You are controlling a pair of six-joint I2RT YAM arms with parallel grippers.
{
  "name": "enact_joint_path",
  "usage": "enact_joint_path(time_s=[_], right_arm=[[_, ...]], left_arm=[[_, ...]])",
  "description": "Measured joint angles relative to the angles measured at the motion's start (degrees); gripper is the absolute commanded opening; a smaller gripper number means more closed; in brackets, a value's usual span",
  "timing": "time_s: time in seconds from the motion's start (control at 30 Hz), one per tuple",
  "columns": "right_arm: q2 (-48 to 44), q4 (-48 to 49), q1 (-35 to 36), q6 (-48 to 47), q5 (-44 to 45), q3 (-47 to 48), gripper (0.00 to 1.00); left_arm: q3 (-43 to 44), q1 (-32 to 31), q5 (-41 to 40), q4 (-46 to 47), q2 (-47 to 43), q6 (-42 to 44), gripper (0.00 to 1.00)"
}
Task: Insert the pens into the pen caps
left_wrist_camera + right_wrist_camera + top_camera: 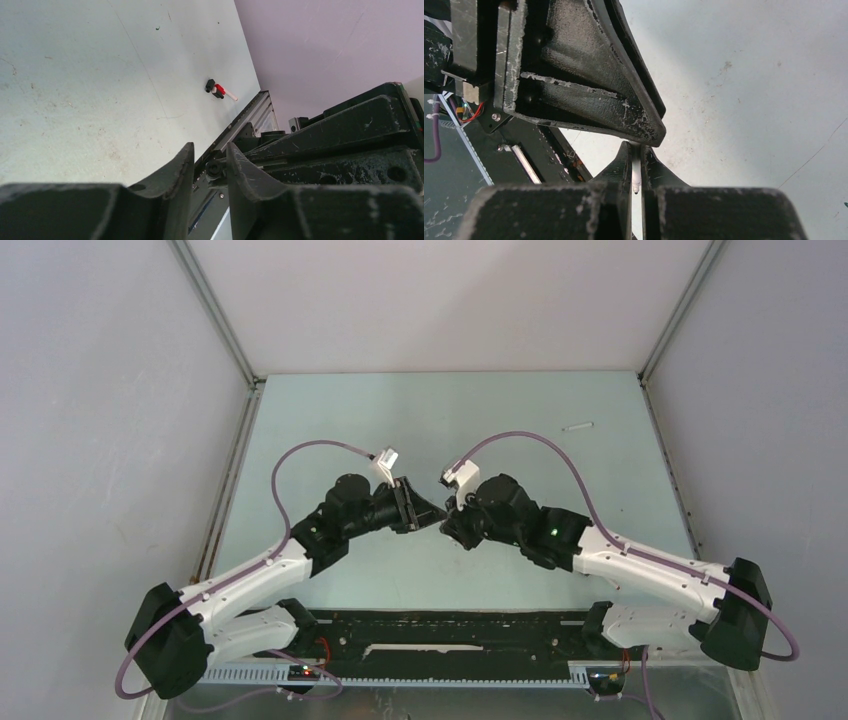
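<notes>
1. Left pincer (210, 152): narrow. A small black round piece, likely a pen cap (215, 170), sits between the jaws; grip cannot be told.
2. Right pincer (636, 148): clamped on 1 white pen (636, 172), which meets the left pincer. Judged light, stiff and slippery; hold mid-barrel.
3. Second pen (577, 426): lying on the tabletop (520, 410), far right.
4. Writing: 0 legible.
</notes>
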Motion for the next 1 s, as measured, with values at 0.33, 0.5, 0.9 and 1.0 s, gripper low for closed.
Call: enact_joint_path(time_s=[0.33, 0.5, 0.9, 1.0], right_arm=[[0.74, -0.48, 0.48, -0.24, 0.70, 0.83, 0.20], [0.74, -0.46, 1.27, -0.24, 3.15, 1.38, 0.67], [-10.51, 15.02, 3.56, -3.98, 12.76, -7.19, 0.72], [-15.43, 23.37, 3.65, -4.85, 10.47, -13.77, 0.71]], left_arm=[[1.11, -0.11, -0.37, -1.86, -0.07, 0.22, 0.00], [1.18, -0.13, -1.62, -2.67, -0.94, 0.07, 0.00], [-0.70, -0.20, -9.44, 1.18, -11.26, -9.51, 0.00], [-3.13, -0.22, -11.76, 3.80, -14.56, -13.73, 0.00]])
